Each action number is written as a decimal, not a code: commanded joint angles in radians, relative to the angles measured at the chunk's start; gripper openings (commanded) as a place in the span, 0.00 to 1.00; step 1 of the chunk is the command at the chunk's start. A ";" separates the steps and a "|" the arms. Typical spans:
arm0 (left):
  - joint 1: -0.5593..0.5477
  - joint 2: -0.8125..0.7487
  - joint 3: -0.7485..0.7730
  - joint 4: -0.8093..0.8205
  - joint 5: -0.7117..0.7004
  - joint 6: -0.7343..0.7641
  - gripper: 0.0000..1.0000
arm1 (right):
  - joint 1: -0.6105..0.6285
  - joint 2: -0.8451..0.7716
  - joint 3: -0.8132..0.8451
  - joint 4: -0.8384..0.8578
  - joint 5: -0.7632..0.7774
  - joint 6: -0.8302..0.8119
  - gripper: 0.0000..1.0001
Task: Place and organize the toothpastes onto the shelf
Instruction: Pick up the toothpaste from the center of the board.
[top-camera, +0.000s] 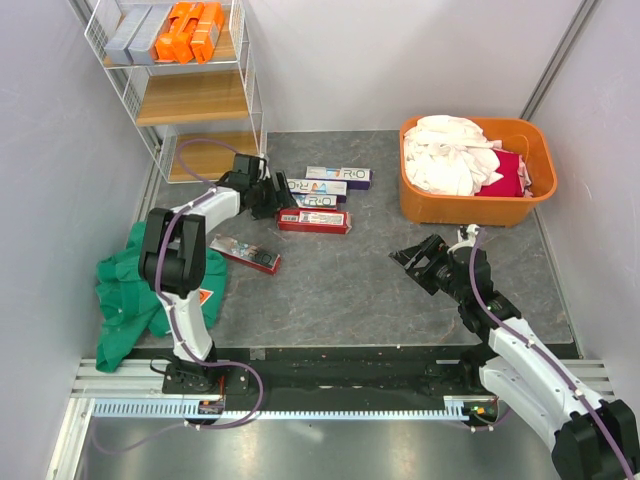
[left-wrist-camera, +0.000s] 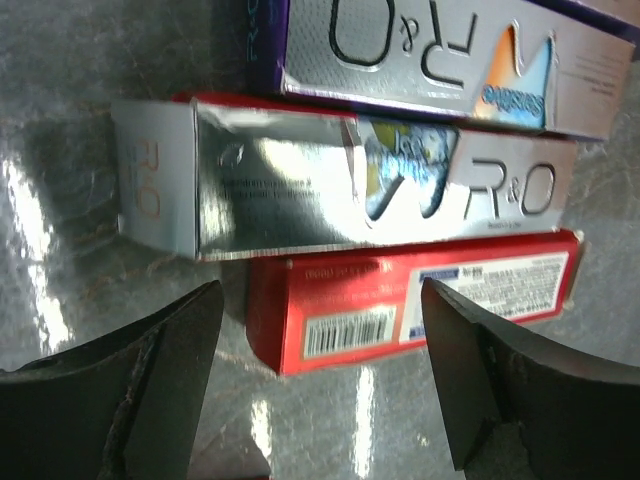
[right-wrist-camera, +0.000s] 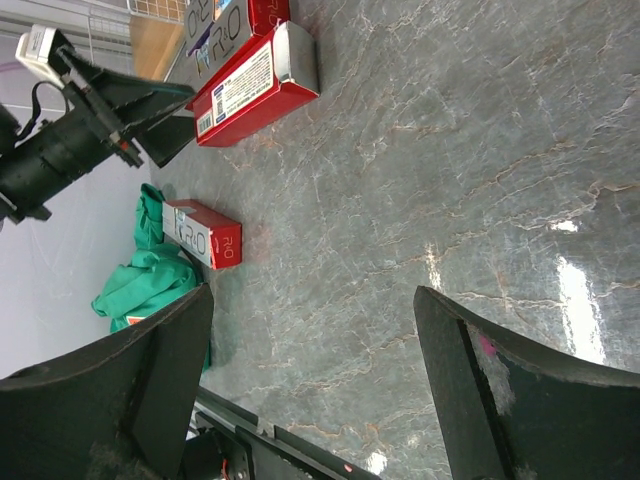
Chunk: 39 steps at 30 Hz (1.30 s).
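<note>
The shelf (top-camera: 190, 95) stands at the back left; its top tier holds grey cartons (top-camera: 138, 32) and orange cartons (top-camera: 190, 30). On the table lie two white/purple toothpastes (top-camera: 338, 177), a silver one (top-camera: 318, 201) and a red one (top-camera: 313, 221) in a cluster. Another red one (top-camera: 245, 254) lies apart by the green cloth. My left gripper (top-camera: 275, 195) is open and empty at the cluster's left end. In the left wrist view (left-wrist-camera: 322, 300) the jaws stand just short of the red carton (left-wrist-camera: 400, 310), with the silver (left-wrist-camera: 340, 180) and purple (left-wrist-camera: 440, 60) cartons beyond. My right gripper (top-camera: 415, 262) (right-wrist-camera: 312, 295) is open and empty above bare table.
An orange tub (top-camera: 530, 205) of laundry stands at the back right. A green cloth (top-camera: 130, 290) lies at the left near the lone red carton (right-wrist-camera: 205, 235). Walls close in on both sides. The shelf's lower two tiers (top-camera: 195, 100) hold nothing.
</note>
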 joint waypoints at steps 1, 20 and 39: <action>-0.013 0.065 0.108 0.018 -0.032 0.018 0.88 | -0.006 0.008 -0.003 0.008 -0.013 -0.018 0.89; -0.111 0.063 0.009 0.099 0.086 0.084 0.88 | -0.006 0.054 0.006 0.005 -0.024 -0.027 0.89; -0.364 -0.299 -0.444 0.271 0.023 -0.002 0.87 | -0.006 0.071 0.012 0.005 -0.042 -0.026 0.90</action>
